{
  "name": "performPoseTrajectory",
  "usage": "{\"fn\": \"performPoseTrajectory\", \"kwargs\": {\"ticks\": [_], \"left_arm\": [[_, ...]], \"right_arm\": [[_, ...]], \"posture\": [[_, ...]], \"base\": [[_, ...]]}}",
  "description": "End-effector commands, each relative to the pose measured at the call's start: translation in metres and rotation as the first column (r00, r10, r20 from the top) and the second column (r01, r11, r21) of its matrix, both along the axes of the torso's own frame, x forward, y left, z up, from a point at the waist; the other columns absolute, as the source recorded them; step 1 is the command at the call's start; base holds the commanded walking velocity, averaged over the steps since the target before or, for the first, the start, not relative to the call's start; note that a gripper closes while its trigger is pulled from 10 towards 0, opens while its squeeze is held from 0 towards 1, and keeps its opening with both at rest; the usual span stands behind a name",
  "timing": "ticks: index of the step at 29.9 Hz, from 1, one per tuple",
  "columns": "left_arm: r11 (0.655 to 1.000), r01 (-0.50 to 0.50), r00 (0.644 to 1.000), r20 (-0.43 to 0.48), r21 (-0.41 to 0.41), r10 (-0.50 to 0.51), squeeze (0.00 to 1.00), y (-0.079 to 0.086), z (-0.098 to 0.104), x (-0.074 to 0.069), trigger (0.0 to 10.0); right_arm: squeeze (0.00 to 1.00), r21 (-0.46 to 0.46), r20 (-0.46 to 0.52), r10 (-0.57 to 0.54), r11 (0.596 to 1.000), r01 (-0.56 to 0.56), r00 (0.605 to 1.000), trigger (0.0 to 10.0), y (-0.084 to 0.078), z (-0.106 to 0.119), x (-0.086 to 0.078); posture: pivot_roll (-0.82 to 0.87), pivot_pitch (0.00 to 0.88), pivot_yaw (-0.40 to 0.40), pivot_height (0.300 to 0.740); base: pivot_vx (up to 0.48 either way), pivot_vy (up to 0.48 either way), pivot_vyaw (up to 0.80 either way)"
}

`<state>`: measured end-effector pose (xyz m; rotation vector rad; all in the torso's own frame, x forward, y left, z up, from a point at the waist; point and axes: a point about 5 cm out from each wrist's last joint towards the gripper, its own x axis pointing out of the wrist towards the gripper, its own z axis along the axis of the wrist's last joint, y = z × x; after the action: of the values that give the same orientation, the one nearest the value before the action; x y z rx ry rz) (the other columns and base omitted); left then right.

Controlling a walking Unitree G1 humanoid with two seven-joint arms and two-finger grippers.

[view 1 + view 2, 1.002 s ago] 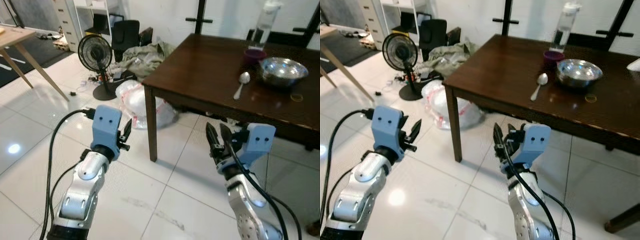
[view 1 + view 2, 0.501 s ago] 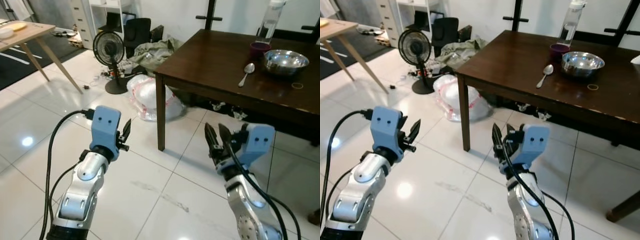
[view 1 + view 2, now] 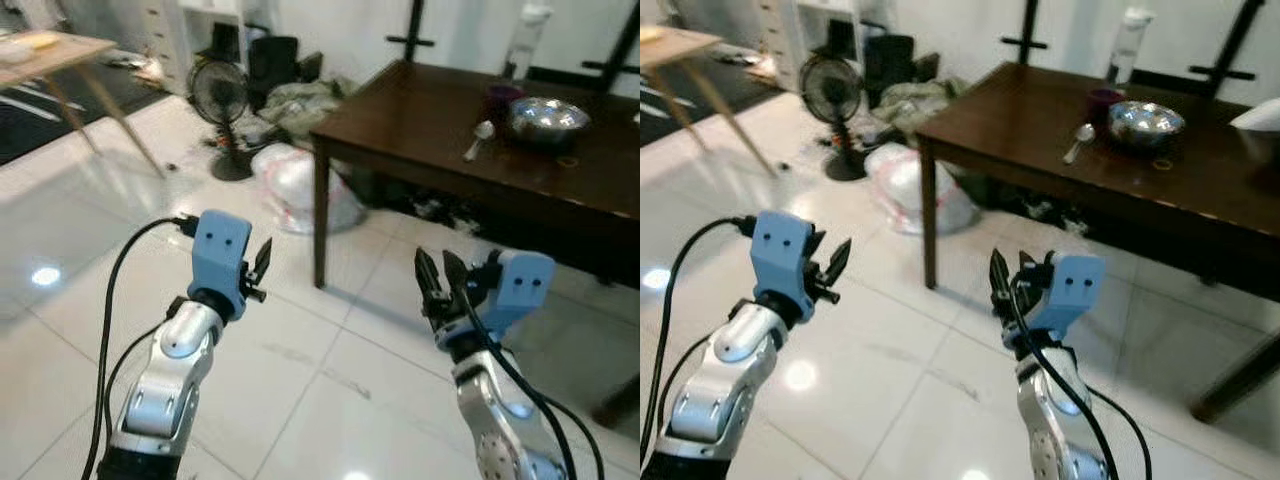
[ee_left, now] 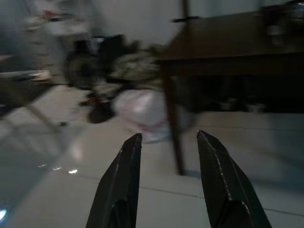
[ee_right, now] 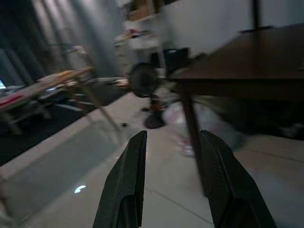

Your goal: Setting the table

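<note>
Table point(image 3: 420, 120) holds bowl point(image 3: 545, 117), spoon point(image 3: 476, 139), cup point(image 3: 500, 97). My left claw point(image 3: 262, 265) and right claw point(image 3: 436, 283) hang released, empty; setting barely begun, I judge.

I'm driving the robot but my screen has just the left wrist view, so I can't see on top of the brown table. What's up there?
Observer: A shiny metal bowl sits near the far end of the dark table.
Operator: Anything to eat with?
Observer: Yes, a spoon lies just beside the bowl, on the robot's left of it.
Operator: Is my other gripper holding something?
Observer: No. The right gripper is open with nothing between its fingers, out over the white floor in front of the table, like the left gripper.
Operator: Any drinks?
Observer: A clear bottle stands behind the bowl, with a dark purple cup next to it.
</note>
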<state>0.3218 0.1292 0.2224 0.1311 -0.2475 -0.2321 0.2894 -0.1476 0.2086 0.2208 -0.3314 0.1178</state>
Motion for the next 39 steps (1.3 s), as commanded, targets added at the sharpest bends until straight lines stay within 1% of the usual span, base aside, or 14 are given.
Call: {"fn": "performPoseTrajectory", "kwargs": {"ticks": [1,4,10,17,19,22,39], "left_arm": [[1.0,-0.006,1.0,-0.028,-0.006,0.005,0.0,0.001,-0.007,0.0,10.0],[1.0,-0.004,0.999,-0.037,-0.017,0.004,0.0,0.001,-0.007,0.0,10.0],[1.0,-0.02,0.999,-0.031,-0.01,0.02,0.0,0.002,-0.006,0.002,10.0],[0.999,-0.036,0.999,-0.02,-0.004,0.036,0.0,0.005,-0.006,0.003,10.0],[0.999,-0.035,0.999,-0.018,-0.004,0.035,0.0,0.004,-0.006,0.003,10.0],[0.999,-0.034,0.999,-0.017,-0.003,0.034,0.0,0.004,-0.006,0.003,10.0],[1.0,-0.029,0.999,-0.012,-0.002,0.029,0.0,0.003,-0.006,0.003,10.0]], "right_arm": [[0.0,0.007,-0.006,0.004,1.0,-0.004,1.0,10.0,0.001,-0.001,-0.001],[0.0,0.007,-0.006,0.004,1.0,-0.004,1.0,10.0,0.001,-0.001,-0.001],[0.0,0.006,-0.004,0.004,1.0,-0.004,1.0,10.0,0.001,-0.001,-0.001],[0.0,-0.008,-0.004,0.019,1.0,-0.019,1.0,10.0,0.003,-0.002,-0.001],[0.0,-0.03,-0.003,0.046,0.998,-0.046,0.999,10.0,0.007,-0.003,-0.002],[0.0,-0.036,-0.003,0.055,0.998,-0.056,0.998,10.0,0.009,-0.003,-0.002],[0.0,-0.05,-0.008,0.07,0.996,-0.07,0.998,10.0,0.012,-0.005,-0.003]], "posture": [[0.06,0.115,0.109,0.74],[0.06,0.115,0.109,0.74],[0.06,0.115,0.109,0.74],[0.06,0.106,0.11,0.74],[0.06,0.106,0.11,0.74],[0.06,0.104,0.11,0.74],[0.06,0.112,0.113,0.74]], "base": [[0.0,0.0,0.0],[0.0,0.0,0.0],[0.0,0.0,0.0],[0.456,0.0,0.0],[0.472,0.0,0.0],[0.472,0.0,0.0],[0.472,0.0,0.0]]}}
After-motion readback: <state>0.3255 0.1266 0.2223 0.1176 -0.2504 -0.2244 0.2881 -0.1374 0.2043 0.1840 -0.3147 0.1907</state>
